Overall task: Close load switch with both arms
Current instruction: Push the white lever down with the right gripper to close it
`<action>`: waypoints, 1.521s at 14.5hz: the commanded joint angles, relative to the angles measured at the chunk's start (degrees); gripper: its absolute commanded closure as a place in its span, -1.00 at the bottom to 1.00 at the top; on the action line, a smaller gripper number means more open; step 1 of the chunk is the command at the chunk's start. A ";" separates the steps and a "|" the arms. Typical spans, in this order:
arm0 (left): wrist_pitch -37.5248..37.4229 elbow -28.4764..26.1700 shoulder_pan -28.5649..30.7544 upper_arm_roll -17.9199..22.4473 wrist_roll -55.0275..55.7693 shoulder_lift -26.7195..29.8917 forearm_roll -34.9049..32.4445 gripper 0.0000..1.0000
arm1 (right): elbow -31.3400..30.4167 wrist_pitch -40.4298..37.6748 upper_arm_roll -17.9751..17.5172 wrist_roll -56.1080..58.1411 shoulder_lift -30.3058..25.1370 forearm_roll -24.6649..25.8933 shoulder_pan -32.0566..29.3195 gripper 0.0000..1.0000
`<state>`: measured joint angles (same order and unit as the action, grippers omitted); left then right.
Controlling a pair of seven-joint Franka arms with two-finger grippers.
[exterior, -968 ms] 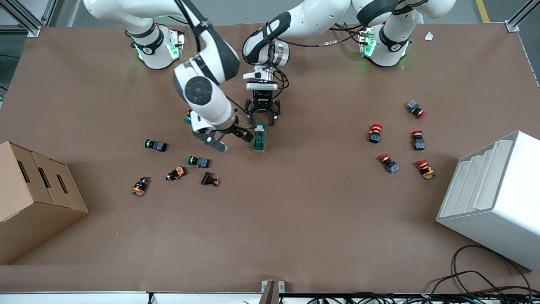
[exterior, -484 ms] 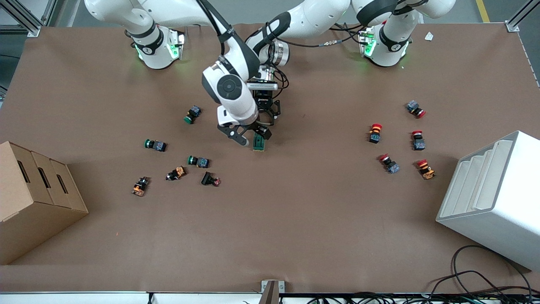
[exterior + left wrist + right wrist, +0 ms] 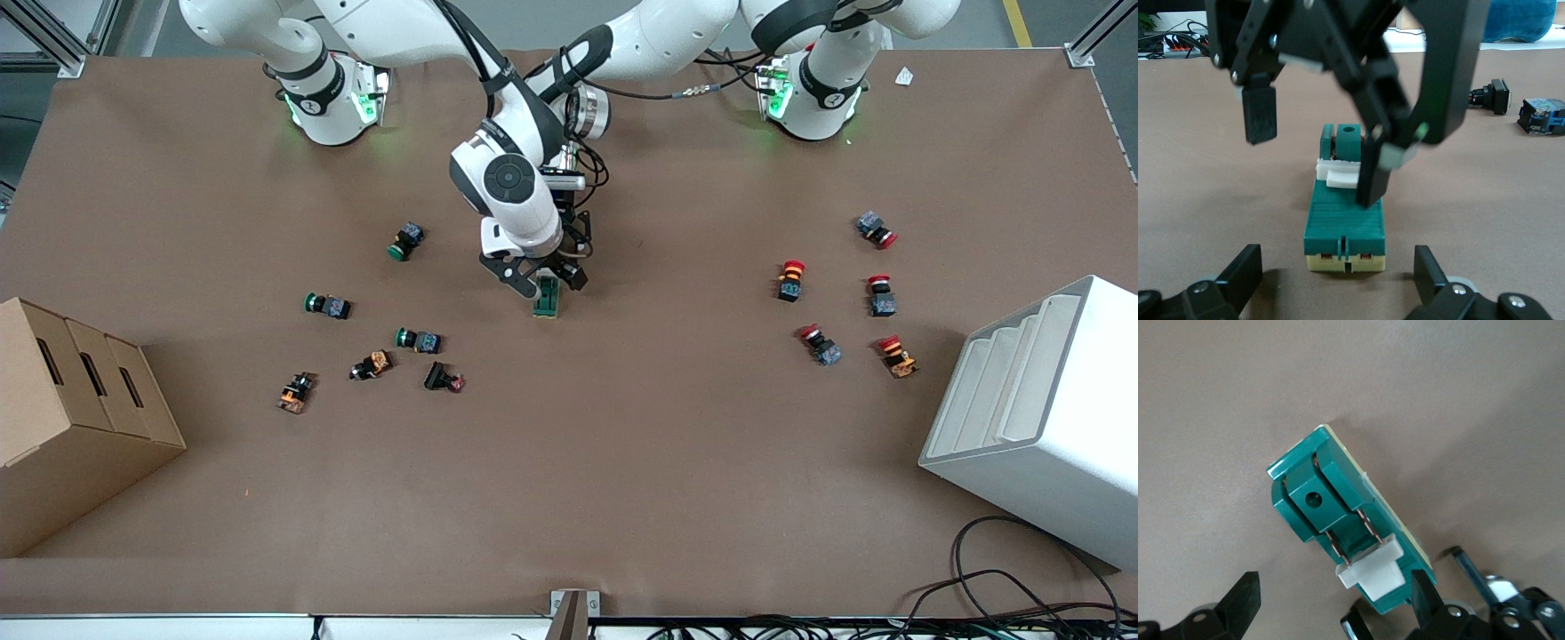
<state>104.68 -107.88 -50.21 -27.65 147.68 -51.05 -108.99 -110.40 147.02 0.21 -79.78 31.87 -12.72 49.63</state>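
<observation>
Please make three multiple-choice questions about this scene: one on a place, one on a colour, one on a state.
1. Where is the load switch?
A. in the cardboard box
B. on the table, under the right gripper
C. on the white rack

2. What colour is the switch's lever?
A. white
B. red
C. orange

3. How do the jaws of the left gripper stand?
A. shut on the switch
B. shut on nothing
C. open

Answers:
1. B, as the front view shows the switch on the brown table below that gripper.
2. A, as the right wrist view shows a white piece on the green body.
3. C, as the left wrist view shows them wide apart, either side of the switch's end.
</observation>
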 commanded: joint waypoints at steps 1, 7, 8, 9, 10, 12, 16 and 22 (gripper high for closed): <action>0.00 0.57 -0.15 0.40 0.86 -1.16 -0.87 -0.99 | 0.36 2.47 0.58 -1.61 1.52 -1.43 1.09 -1.00; 0.09 1.01 -0.06 0.40 0.86 -1.24 -0.87 -0.99 | 2.73 1.60 0.75 -0.73 1.62 -1.35 -0.92 -1.00; 0.18 1.01 -0.06 0.49 0.86 -1.24 -0.87 -0.99 | 3.25 1.08 0.75 -0.64 1.53 -1.35 -1.37 -1.00; 0.18 1.01 -0.06 0.49 0.77 -1.24 -0.87 -0.99 | 4.13 0.03 0.84 -0.56 1.53 -1.35 -1.72 -1.00; 0.18 1.01 -0.06 0.58 0.77 -1.24 -0.87 -0.99 | 5.18 -1.38 0.84 -0.47 1.53 -1.26 -2.42 -1.00; 0.18 1.01 -0.06 0.58 0.77 -1.24 -0.87 -0.99 | 7.73 -4.10 0.84 -0.38 1.53 -1.08 -3.83 -1.00; 0.18 1.01 -0.06 0.66 0.77 -1.24 -0.87 -0.99 | 10.64 -5.96 0.84 1.37 1.88 -1.08 -4.80 -1.00; 0.18 1.01 -0.06 0.75 0.42 -1.24 -0.87 -0.99 | 12.83 -5.52 0.84 2.70 5.22 -0.65 -4.98 -1.00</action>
<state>104.69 -107.84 -50.21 -27.60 147.70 -51.07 -108.99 -99.66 141.22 1.39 -78.03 35.25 -13.47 44.97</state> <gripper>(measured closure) 0.000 0.000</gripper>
